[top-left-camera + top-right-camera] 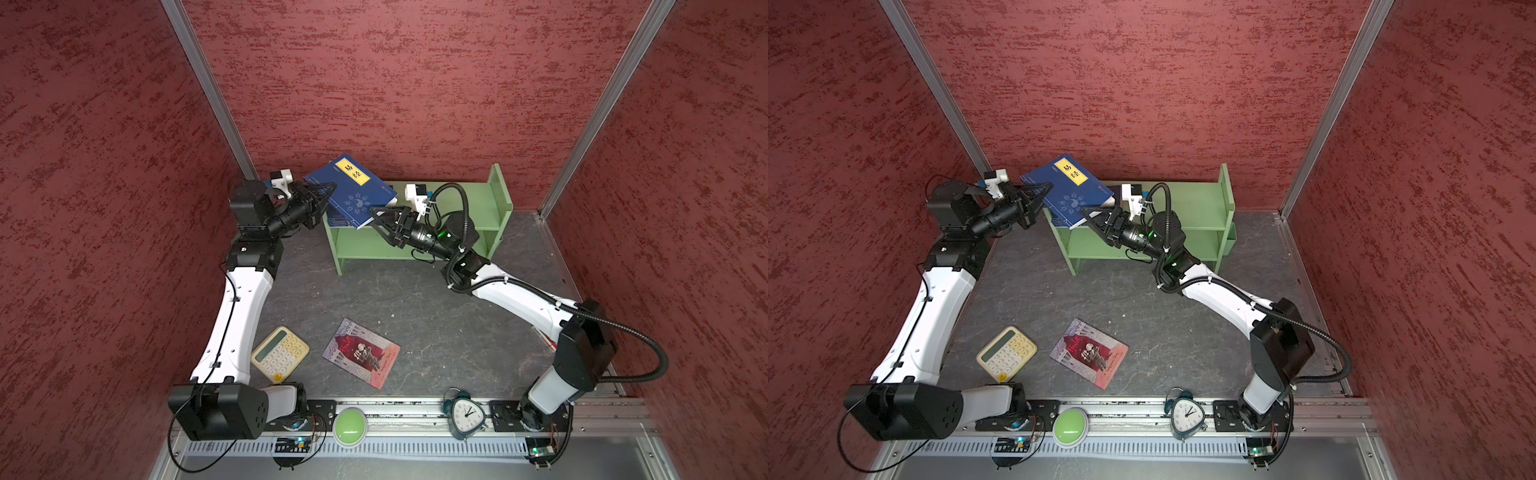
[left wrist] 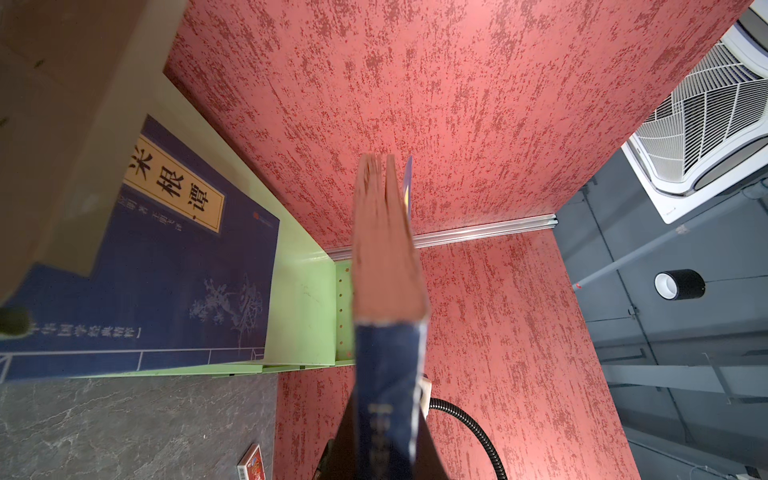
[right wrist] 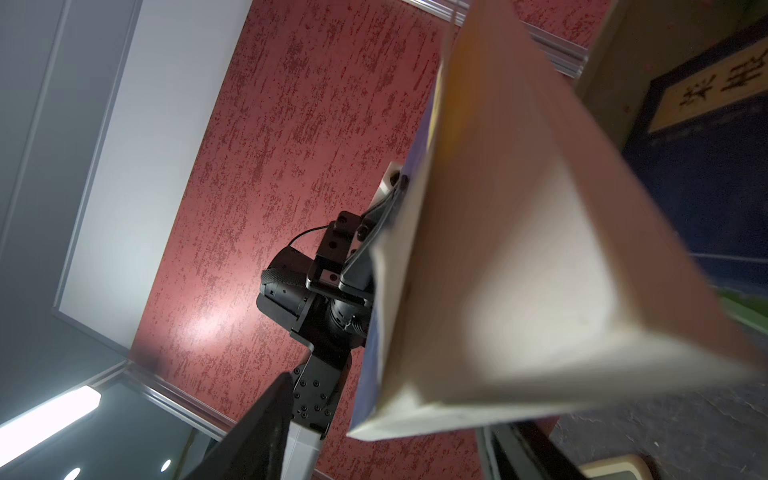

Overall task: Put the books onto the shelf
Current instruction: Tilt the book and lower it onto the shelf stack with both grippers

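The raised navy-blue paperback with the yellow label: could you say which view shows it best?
Both top views: the navy-blue paperback shows cover and label clearly. Left wrist view: only spine and page edges. Right wrist view: blurred pages.

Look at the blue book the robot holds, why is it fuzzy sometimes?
Right wrist view: the book is too near the lens, so its pages blur, and light glares off the red wall; left wrist view: its spine is soft; both top views: sharp.
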`<move>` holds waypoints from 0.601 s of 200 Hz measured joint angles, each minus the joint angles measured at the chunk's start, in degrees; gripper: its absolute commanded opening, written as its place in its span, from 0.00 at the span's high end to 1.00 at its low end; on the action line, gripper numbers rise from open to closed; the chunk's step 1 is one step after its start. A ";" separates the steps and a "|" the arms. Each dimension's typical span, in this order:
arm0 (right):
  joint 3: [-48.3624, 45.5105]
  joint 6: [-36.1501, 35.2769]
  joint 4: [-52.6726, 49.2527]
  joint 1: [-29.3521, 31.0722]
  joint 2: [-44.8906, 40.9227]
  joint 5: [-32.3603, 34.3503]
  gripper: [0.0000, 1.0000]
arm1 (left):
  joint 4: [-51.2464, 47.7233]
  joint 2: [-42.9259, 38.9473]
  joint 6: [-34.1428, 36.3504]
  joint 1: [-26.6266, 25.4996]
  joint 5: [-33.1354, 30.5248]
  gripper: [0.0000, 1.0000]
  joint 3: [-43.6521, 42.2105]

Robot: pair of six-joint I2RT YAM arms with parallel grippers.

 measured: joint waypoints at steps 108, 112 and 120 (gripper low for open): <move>8.72 -3.69 -9.75 -1.11 4.02 -1.16 0.87 | 0.33 -0.42 0.48 0.00 0.33 1.00 -1.64; 8.94 -3.76 -10.08 -1.22 4.02 -1.40 0.88 | 0.22 -0.42 0.63 0.00 0.28 1.00 -1.75; 9.44 -4.09 -10.82 -1.55 4.07 -2.27 0.88 | 0.24 -0.42 0.74 0.00 0.35 0.99 -2.05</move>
